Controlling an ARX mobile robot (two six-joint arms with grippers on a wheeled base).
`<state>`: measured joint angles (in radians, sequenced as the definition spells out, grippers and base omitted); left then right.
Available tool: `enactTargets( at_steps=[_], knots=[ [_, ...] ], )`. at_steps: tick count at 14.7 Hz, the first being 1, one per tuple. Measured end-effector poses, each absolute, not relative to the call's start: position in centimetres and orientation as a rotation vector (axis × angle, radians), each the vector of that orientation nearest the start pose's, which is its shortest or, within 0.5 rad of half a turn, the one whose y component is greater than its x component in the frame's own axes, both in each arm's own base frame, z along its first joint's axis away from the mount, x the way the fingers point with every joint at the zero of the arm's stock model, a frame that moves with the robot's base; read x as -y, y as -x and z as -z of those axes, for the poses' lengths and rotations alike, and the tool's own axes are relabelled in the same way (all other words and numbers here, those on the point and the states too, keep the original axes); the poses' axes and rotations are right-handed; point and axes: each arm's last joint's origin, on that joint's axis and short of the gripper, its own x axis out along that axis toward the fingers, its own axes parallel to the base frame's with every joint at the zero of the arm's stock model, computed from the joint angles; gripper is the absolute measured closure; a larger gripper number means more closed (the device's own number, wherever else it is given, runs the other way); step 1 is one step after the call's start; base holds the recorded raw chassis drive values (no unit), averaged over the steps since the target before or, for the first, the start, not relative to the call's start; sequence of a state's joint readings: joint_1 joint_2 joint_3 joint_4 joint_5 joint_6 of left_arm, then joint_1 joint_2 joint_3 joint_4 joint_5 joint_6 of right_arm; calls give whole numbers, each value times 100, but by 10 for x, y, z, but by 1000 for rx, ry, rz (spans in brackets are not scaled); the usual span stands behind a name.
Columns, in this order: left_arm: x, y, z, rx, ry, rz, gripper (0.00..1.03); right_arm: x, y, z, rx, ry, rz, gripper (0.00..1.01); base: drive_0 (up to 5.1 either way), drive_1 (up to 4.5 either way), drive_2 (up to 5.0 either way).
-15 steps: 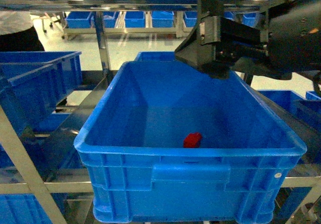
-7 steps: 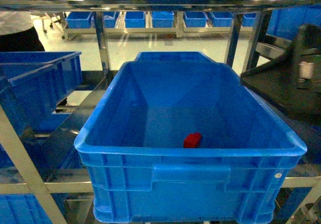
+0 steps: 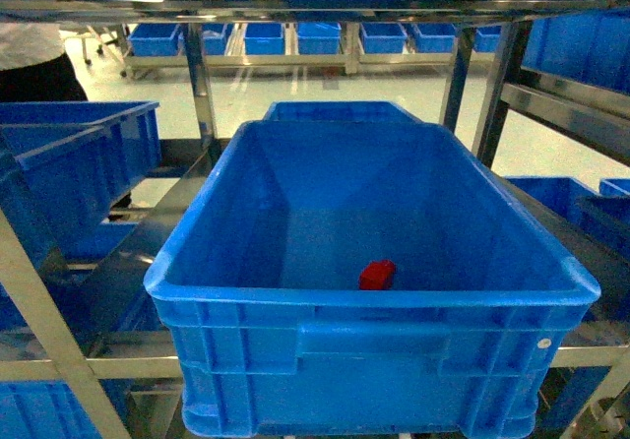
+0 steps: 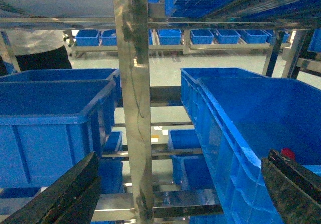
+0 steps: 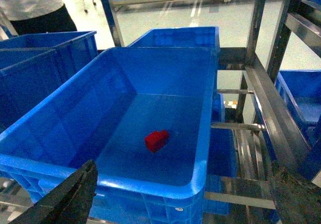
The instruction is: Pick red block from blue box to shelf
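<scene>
Fingers of the right gripper (image 5: 180, 194) frame the near edge of its wrist view, spread wide, holding nothing. Ahead of them and lower, one red block (image 5: 156, 140) lies on the floor of the box (image 5: 200, 148), long axis slanting away to the right. The left gripper (image 4: 180, 194) is likewise spread, empty, facing an upright of the shelf (image 4: 134, 108), the box's wall beside its right finger.

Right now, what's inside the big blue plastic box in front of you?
Only the small red block lies on the floor of the big blue plastic box, toward the near wall. That wall hides the nearest strip of floor in the head view.
</scene>
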<state>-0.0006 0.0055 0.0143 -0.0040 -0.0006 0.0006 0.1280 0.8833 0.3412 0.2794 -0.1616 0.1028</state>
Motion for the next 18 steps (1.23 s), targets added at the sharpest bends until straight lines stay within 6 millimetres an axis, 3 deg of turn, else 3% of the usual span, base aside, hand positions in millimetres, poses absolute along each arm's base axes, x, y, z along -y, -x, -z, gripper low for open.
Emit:
enactTargets(
  at_steps=[2,3,4,9,10,18],
  knots=[
    [0,-97,-168,4,-1,0,5,-29,-186,-206,-241,-95,-256,5,0,0,0],
    [0,-97,-168,5,-1,0,5,-27,-180,-200,-83,-40,-112,19,0,0,0],
    [0,-97,-168,5,-1,0,5,-21,-171,-192,-34,-25,-25,32,0,0,0],
    [0,-97,-168,5,-1,0,5,-1,-146,-181,-9,-6,-1,96,0,0,0],
    [0,-97,-168,4,-1,0,5,1,-142,-179,-6,-4,19,99,0,0,0],
    [0,-97,-168,5,-1,0,5,0,-121,-171,14,-3,0,99,0,0,0]
  ],
)
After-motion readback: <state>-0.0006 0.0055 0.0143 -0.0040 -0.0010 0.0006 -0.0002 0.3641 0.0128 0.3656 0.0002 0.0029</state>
